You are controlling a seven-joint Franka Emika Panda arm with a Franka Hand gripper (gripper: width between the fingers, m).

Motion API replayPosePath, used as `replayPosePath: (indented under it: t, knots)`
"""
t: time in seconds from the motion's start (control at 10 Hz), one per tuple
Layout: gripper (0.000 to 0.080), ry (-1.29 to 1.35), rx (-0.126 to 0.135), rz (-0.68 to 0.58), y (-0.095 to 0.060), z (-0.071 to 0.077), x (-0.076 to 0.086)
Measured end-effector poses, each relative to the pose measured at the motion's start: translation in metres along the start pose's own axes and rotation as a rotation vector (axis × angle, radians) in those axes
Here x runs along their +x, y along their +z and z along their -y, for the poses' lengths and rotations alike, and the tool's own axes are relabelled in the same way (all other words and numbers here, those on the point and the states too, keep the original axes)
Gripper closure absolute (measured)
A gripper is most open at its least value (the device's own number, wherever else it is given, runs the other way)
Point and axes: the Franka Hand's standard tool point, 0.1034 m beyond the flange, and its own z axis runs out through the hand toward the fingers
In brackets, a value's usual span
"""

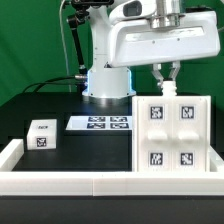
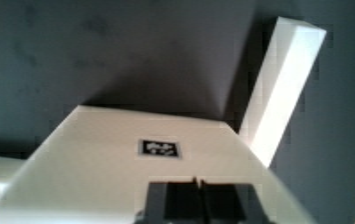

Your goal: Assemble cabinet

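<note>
The cabinet body (image 1: 170,135) is the big white box at the exterior view's right, with several tags on the face toward the camera. My gripper (image 1: 165,88) hangs right at its far top edge. In the wrist view the two dark fingers (image 2: 174,200) are pressed together, shut with nothing between them, over a white cabinet face (image 2: 121,150) that bears one tag (image 2: 161,148). A long white bar (image 2: 289,80) runs beside it. A small white panel block (image 1: 42,135) with tags lies apart at the exterior view's left.
The marker board (image 1: 100,123) lies flat between the robot base (image 1: 108,85) and the cabinet. A low white border rail (image 1: 100,182) runs along the front and the left side of the black table. A green backdrop stands behind.
</note>
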Motion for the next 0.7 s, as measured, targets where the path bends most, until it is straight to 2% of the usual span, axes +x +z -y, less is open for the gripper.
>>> replayPosePath:
  t: [0.1,0.3,0.6,0.7]
  knots:
    - [0.0797,-0.003,0.003,0.001,-0.0017,0.0017,0.0053]
    - [0.0797,0.003,0.004,0.002,-0.0007,0.0029,0.0059]
    - [0.0393,0.003,0.004,0.002,-0.0005,0.0029,0.0058]
    - [0.0393,0.003,0.004,0.002,-0.0005,0.0029,0.0059]
